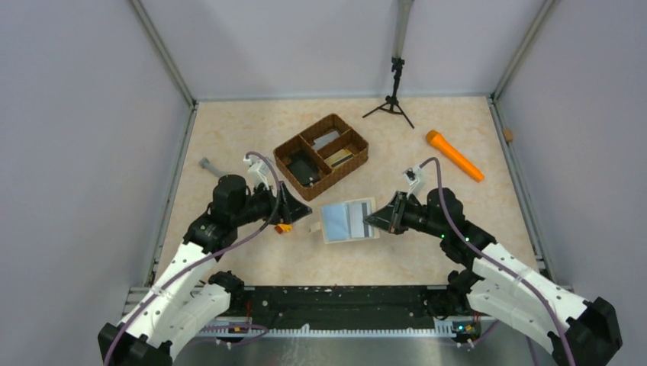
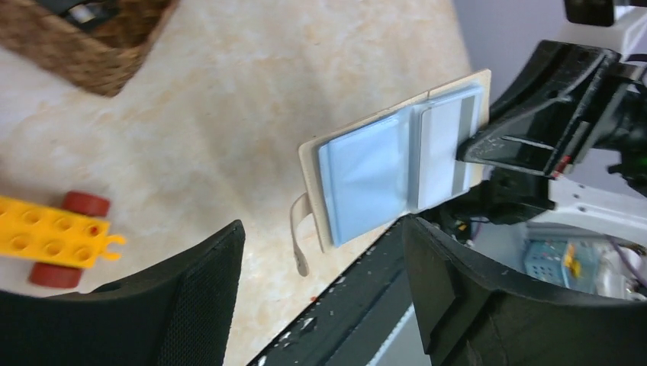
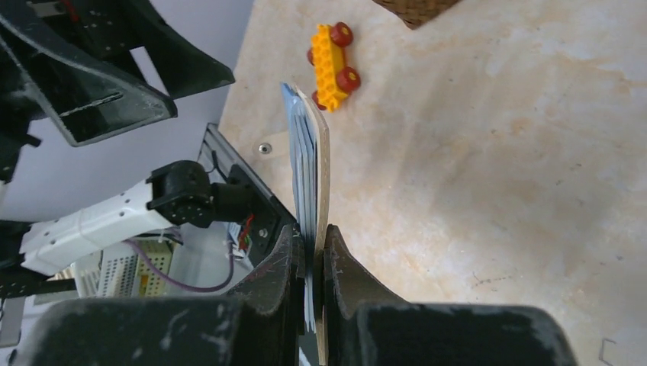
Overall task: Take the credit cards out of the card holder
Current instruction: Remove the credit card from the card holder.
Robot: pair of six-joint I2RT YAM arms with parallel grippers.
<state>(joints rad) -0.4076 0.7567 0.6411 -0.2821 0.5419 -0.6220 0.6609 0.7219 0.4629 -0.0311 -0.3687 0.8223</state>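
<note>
Right end effector (image 1: pixel 371 221) tight on card holder (image 1: pixel 345 221), maybe card (image 2: pixel 439 156) too; left end effector (image 2: pixel 322 225) wide, empty.

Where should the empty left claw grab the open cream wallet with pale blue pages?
Probably the free left edge of the cream card holder, coming from the left. The right gripper is shut on its right edge, so the left half sticks out towards the open left gripper.

Table (image 1: pixel 252 130) bears tray (image 1: pixel 341 178), torch (image 1: pixel 454 155), toy (image 1: pixel 284 227)
</note>
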